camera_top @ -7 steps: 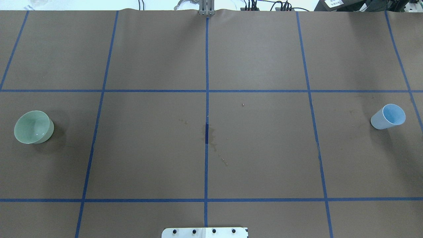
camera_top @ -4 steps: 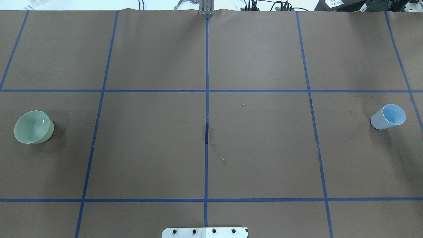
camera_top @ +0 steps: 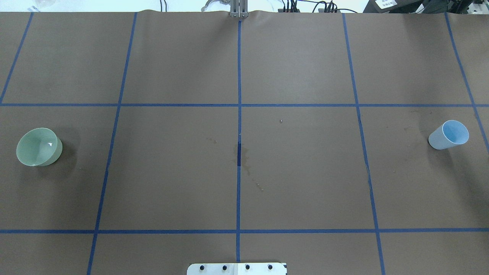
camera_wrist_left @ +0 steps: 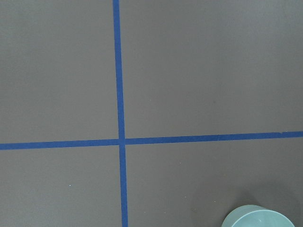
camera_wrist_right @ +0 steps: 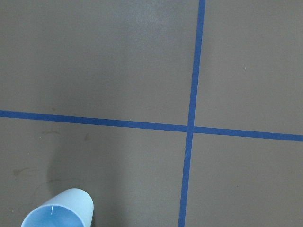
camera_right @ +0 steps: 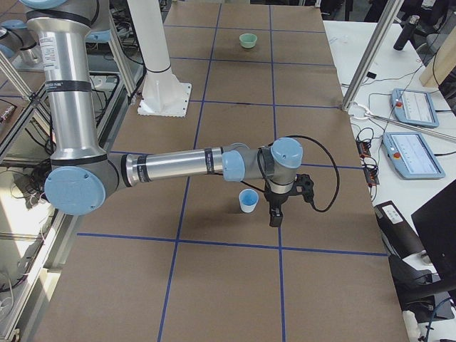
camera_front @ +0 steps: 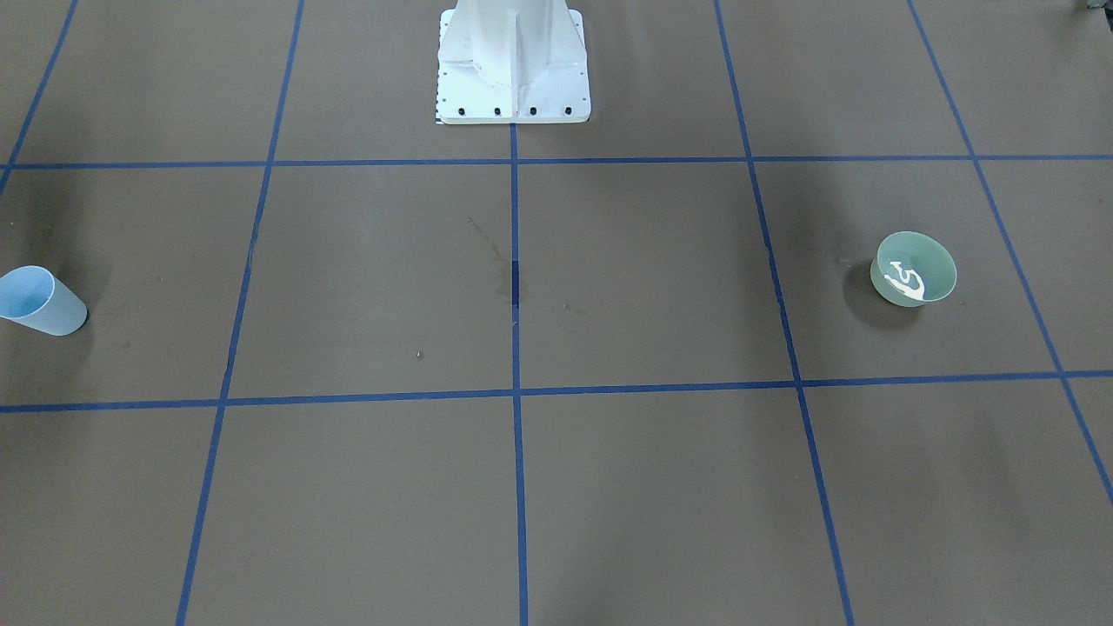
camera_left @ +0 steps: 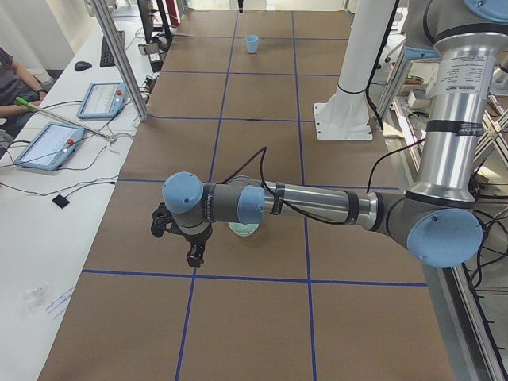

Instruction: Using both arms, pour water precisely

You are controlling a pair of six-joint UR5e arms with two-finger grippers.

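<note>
A pale green bowl (camera_top: 38,147) stands at the table's left end; it also shows in the front view (camera_front: 913,268) and at the left wrist view's bottom edge (camera_wrist_left: 258,216). White glints of water (camera_front: 904,280) lie inside it. A light blue cup (camera_top: 449,134) stands upright at the right end, seen too in the right wrist view (camera_wrist_right: 59,210). My left gripper (camera_left: 193,255) hangs high above the table. My right gripper (camera_right: 274,217) hangs high above the table. Both show only in side views, and they are open.
The brown table cover carries a blue tape grid, with faint stains (camera_top: 244,160) near its middle. The white pedestal (camera_front: 513,61) stands at the robot's edge. Side tables hold tablets (camera_left: 48,143) (camera_right: 410,107) and cables; a person (camera_left: 16,79) sits at one.
The white glint inside the green bowl has shrunk and shifted, so the water is rippling. The bowl and the cup have not moved.
</note>
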